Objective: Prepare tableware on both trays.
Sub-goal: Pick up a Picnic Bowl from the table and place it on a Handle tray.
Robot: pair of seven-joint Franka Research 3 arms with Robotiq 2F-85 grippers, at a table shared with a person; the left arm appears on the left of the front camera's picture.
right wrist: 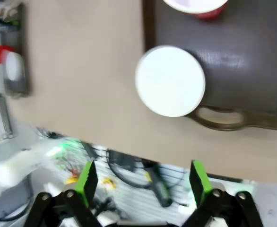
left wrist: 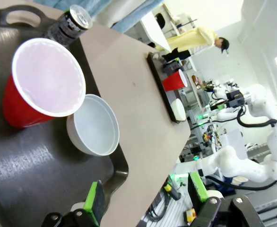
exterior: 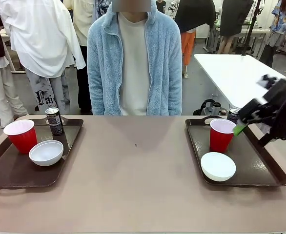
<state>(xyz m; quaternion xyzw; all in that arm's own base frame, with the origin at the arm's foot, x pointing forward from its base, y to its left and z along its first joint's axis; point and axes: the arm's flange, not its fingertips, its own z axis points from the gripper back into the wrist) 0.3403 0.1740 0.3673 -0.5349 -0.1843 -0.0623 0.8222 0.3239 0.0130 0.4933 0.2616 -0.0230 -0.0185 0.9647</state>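
Beige table [exterior: 133, 180] holds two set trays [exterior: 16, 170]; right gripper [exterior: 248, 119] open above one

Both trays [exterior: 16, 170] [exterior: 260, 165] dark brown plastic, slightly glossy with a fine grain, light streaks on the base. Red cups [exterior: 21, 136] [exterior: 221, 135] smooth shiny plastic, white matt inside. Bowls [exterior: 46, 152] [exterior: 218, 166] smooth white, faint sheen, material unclear. Can [exterior: 54, 121] dark printed metal, bright silver top. Table [exterior: 133, 185] matt beige, smooth. Person's jacket [exterior: 101, 63] fluffy light-blue fleece. Right gripper [right wrist: 142, 182] matt black, green pads [right wrist: 87, 178] look rubbery
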